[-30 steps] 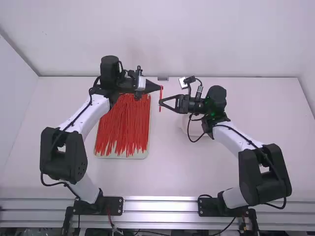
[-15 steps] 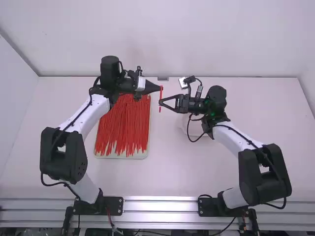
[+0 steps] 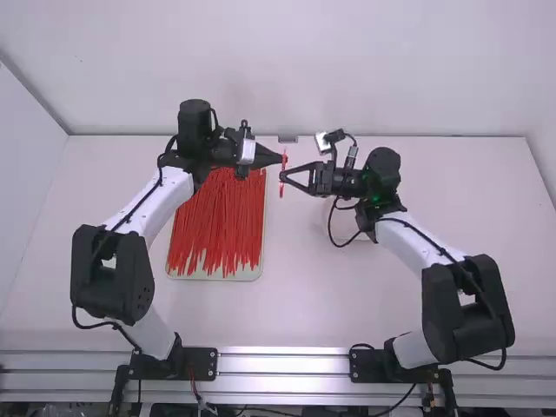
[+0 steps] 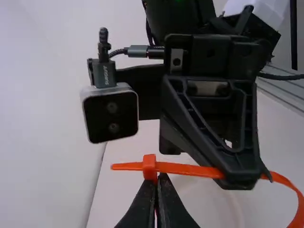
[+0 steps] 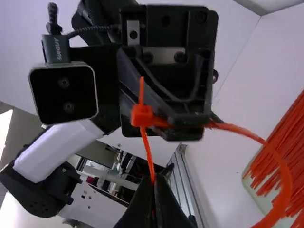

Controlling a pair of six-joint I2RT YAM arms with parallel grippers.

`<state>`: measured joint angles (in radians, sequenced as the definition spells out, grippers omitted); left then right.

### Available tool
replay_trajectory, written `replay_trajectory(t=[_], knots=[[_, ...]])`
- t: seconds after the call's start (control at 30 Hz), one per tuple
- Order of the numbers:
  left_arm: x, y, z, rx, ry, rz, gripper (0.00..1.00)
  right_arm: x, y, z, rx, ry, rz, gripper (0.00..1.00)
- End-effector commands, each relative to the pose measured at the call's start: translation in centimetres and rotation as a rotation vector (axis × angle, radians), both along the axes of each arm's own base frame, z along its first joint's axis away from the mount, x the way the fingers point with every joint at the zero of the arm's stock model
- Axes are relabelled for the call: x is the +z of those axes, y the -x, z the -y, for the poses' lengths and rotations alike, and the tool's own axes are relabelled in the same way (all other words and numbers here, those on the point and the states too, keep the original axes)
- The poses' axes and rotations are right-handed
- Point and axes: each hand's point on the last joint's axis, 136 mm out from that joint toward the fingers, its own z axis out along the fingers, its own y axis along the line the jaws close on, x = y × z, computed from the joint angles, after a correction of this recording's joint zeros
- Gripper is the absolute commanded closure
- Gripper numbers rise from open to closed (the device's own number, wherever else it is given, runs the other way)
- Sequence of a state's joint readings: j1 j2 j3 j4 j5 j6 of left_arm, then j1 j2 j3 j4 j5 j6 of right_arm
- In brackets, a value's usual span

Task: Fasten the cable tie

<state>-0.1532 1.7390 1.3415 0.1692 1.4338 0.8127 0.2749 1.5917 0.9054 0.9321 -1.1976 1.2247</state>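
A red cable tie (image 3: pixel 282 168) hangs in the air between the two grippers, behind the table's middle. My left gripper (image 3: pixel 281 159) is shut on the tie at its head (image 4: pixel 148 167). My right gripper (image 3: pixel 283 177) faces it from the right and is shut on the thin strap (image 5: pixel 148 156) just past the head (image 5: pixel 141 115). The strap runs through the head, and the rest bends away in a loop (image 5: pixel 278 166). In the left wrist view the right gripper (image 4: pixel 240 176) pinches the strap close by.
A tray (image 3: pixel 213 275) with a pile of several red cable ties (image 3: pixel 219 217) lies under the left arm, left of the middle. A faint white round object (image 3: pixel 334 219) sits below the right wrist. The side walls stand at both table edges.
The right gripper has barely moved and is still close to the left gripper. The tie piece hanging between them looks shorter now.
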Motion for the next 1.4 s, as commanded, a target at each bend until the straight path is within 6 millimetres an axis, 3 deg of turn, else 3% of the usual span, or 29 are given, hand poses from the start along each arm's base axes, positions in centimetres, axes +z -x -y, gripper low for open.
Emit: replay_trajectory(t=[0.0,0.8,1.17,1.27,1.3,1.33,1.37], knots=[[-0.2,0.9,0.1,-0.053,0.016,0.001,0.98,1.4,-1.1,0.5,-0.038,-0.015,0.029,1.0],[-0.3,2.5,0.0,-0.134,0.044,-0.011,0.98,1.3,-4.0,2.3,-0.185,-0.024,0.004,1.0],[-0.6,3.2,1.3,-0.157,0.035,-0.025,0.98,1.3,-4.4,2.6,-0.205,-0.021,0.023,1.0],[-0.3,3.2,1.3,-0.164,0.039,-0.024,0.98,1.3,-4.0,2.5,-0.187,-0.016,0.039,0.9],[-0.2,3.1,1.2,-0.161,0.038,-0.036,0.98,1.3,-4.0,2.5,-0.183,-0.017,0.032,0.77],[0.0,2.9,1.0,-0.155,0.037,-0.047,0.98,1.3,-3.8,2.5,-0.174,-0.017,0.026,0.57],[0.2,2.8,1.0,-0.154,0.036,-0.061,0.98,1.2,-3.6,2.4,-0.159,-0.015,0.028,0.54]])
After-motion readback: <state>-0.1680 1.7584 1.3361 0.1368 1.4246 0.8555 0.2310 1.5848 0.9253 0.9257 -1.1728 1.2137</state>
